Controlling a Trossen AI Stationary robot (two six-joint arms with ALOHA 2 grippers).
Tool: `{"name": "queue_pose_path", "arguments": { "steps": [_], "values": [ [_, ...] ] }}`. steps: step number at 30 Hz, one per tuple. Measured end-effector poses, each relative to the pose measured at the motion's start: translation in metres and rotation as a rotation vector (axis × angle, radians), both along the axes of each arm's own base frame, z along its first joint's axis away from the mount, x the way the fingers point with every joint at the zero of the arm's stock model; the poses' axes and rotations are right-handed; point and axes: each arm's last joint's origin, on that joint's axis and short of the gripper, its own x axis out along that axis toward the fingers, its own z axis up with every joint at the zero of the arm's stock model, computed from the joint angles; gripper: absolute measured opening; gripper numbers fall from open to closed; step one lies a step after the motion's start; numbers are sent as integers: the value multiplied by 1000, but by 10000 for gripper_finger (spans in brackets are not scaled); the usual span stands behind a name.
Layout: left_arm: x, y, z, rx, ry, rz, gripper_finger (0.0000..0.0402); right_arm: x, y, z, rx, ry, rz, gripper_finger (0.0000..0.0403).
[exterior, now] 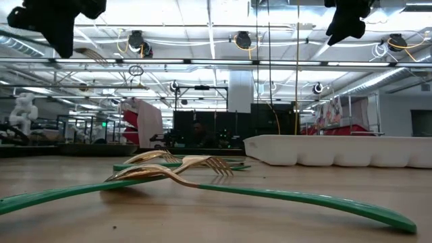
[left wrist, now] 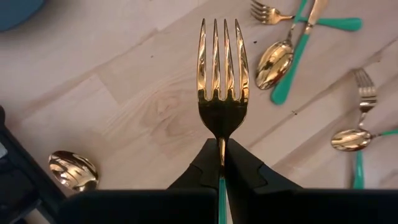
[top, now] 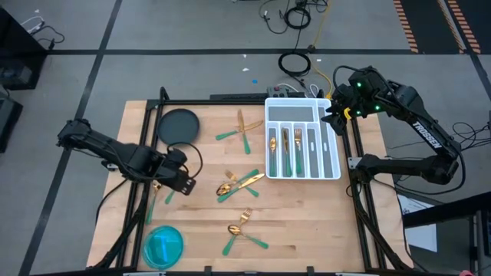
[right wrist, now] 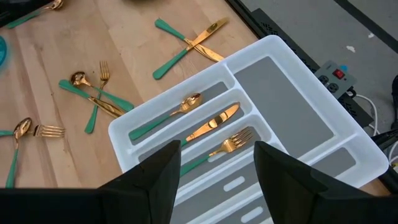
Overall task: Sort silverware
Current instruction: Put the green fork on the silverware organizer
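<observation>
1. High view: the left gripper [top: 178,178] is over the table's [top: 307,222] left side; loose silverware [top: 239,184] lies mid-table, the right gripper [top: 335,115] hovers by the white tray [top: 336,165].
2. Low view: a fork and a spoon lie crossed up close, with the tray behind.
3. Left wrist: fingers [left wrist: 245,171] are pinched tight on a fork [left wrist: 222,81] by its neck, held above the wood.
4. Right wrist: fingers [right wrist: 283,165] are half open, holding nothing, above the tray's spoon [right wrist: 177,111], knife [right wrist: 214,122] and fork [right wrist: 231,143], one per slot.

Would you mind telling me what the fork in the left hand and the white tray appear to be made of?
Fork: polished gold-toned metal head, mirror-like reflections; green handle, probably plastic. Tray: white, slightly translucent, likely moulded plastic, with rounded edges.
</observation>
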Motion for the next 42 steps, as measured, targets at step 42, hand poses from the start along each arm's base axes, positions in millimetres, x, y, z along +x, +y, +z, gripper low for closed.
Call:
{"name": "queue_pose_path", "arguments": {
  "steps": [42],
  "values": [
    [65, 55, -3, 93, -157, 86, 8, 0, 0, 0, -5, 2, 5, 196]
  ]
}}
